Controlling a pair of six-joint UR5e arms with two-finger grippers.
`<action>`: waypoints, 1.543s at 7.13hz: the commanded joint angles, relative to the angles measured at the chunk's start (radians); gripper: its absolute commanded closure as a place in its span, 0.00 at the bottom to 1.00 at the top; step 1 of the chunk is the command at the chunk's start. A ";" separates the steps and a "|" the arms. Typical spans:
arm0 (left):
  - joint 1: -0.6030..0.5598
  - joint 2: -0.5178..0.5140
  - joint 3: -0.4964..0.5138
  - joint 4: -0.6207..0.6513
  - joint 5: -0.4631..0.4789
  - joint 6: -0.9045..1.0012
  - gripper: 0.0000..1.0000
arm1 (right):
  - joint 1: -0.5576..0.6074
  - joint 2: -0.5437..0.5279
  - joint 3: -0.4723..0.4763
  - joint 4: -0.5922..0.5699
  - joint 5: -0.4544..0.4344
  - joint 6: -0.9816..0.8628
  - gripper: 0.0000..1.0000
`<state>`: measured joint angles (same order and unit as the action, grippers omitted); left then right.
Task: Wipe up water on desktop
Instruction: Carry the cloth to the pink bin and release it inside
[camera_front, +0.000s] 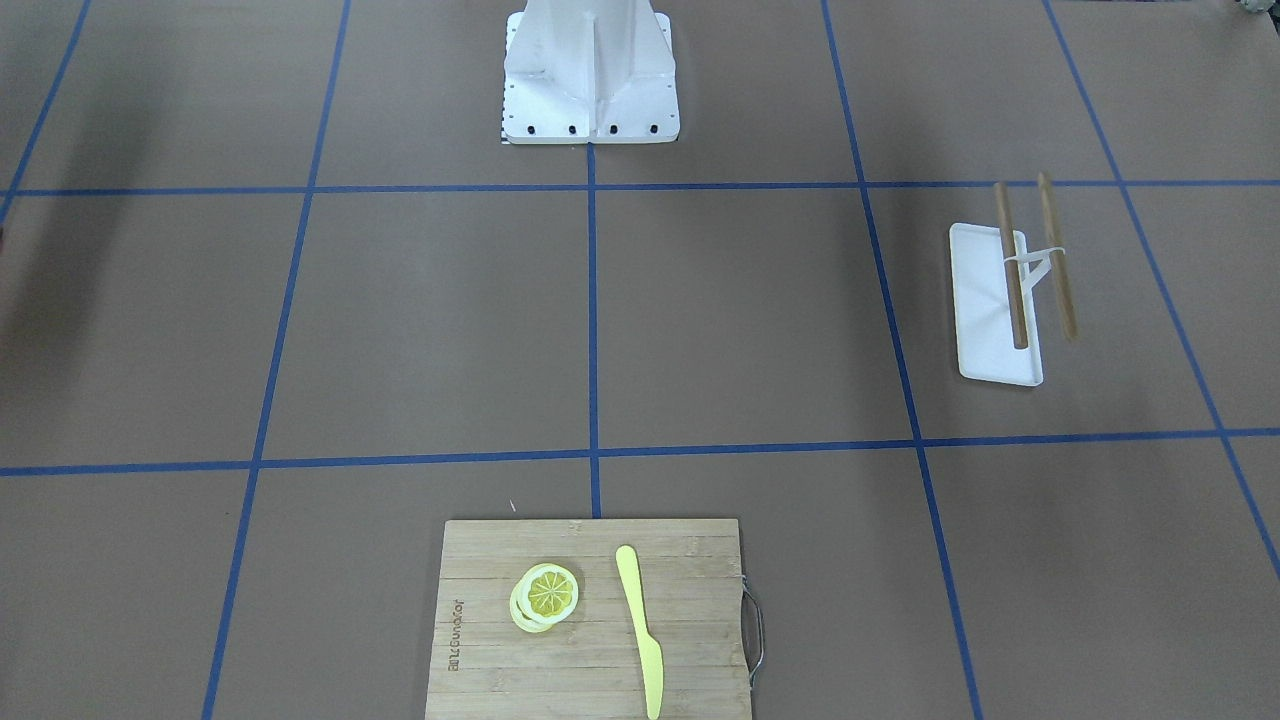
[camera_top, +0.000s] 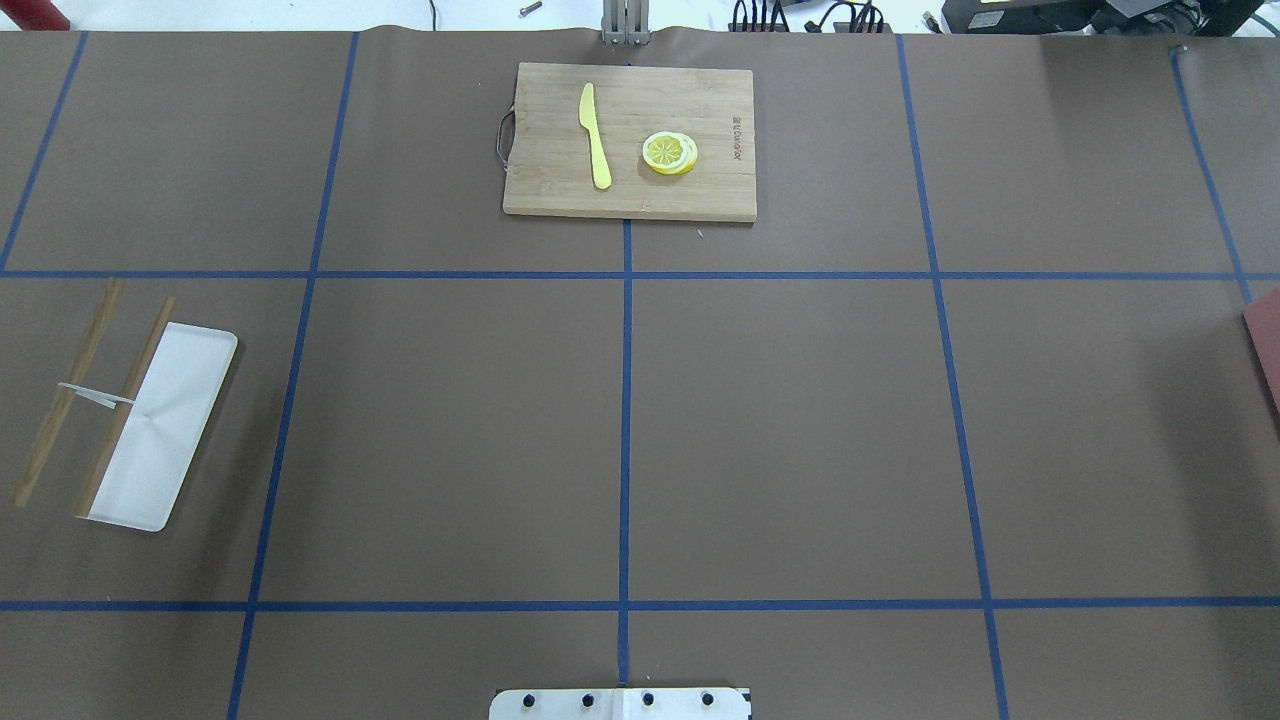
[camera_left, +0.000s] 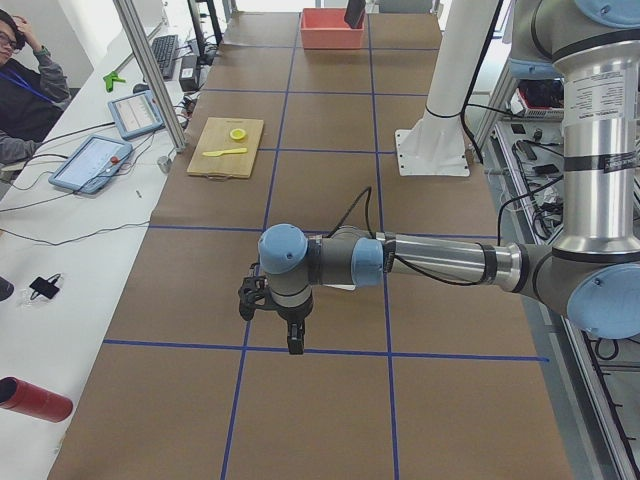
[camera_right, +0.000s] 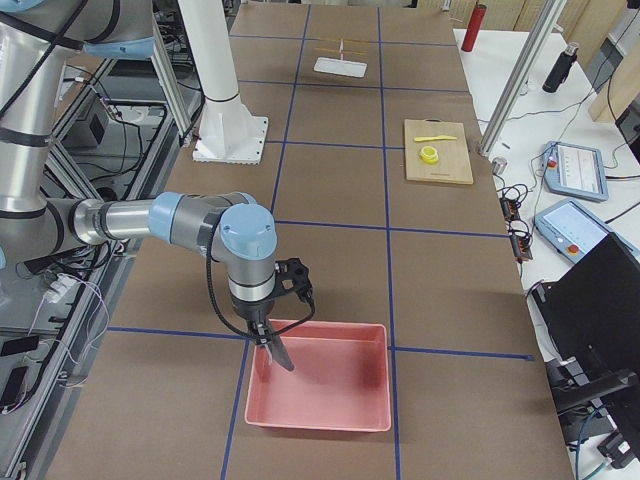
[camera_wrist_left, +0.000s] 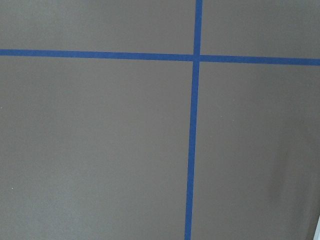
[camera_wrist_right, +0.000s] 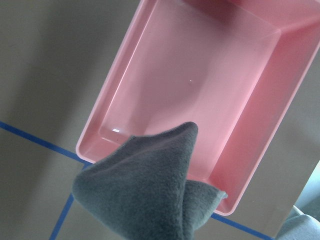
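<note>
Desktop (camera_top: 800, 420): matte brown, blue tape grid.
Cutting board (camera_top: 630, 190), 12 o'clock: pale bamboo grain.
Knife (camera_top: 596, 140): yellow.
Lemon slices (camera_top: 669, 153): yellow, pale rims.
Tray (camera_top: 175, 420), 9 o'clock: white.
Two sticks (camera_top: 47, 440): brown.
Bin (camera_wrist_right: 200, 85): pink.
Cloth (camera_wrist_right: 145, 185): dark grey.

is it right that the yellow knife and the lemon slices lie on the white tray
No. The yellow knife and the lemon slices lie on the bamboo cutting board, not on the white tray. The overhead exterior view shows this.
</note>
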<state>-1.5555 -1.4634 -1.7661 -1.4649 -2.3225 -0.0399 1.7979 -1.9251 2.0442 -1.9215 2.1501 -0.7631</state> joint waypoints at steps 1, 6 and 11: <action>0.000 0.000 -0.001 0.000 0.000 0.002 0.02 | 0.003 0.054 -0.106 0.068 -0.007 0.011 1.00; 0.000 0.000 0.001 0.000 0.002 0.002 0.02 | 0.005 0.087 -0.110 0.084 -0.015 0.059 0.00; -0.002 0.000 0.002 0.000 0.003 0.000 0.02 | -0.076 0.101 -0.114 0.291 0.033 0.737 0.00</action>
<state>-1.5568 -1.4634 -1.7657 -1.4649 -2.3207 -0.0389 1.7580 -1.8184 1.9348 -1.6918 2.1801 -0.0986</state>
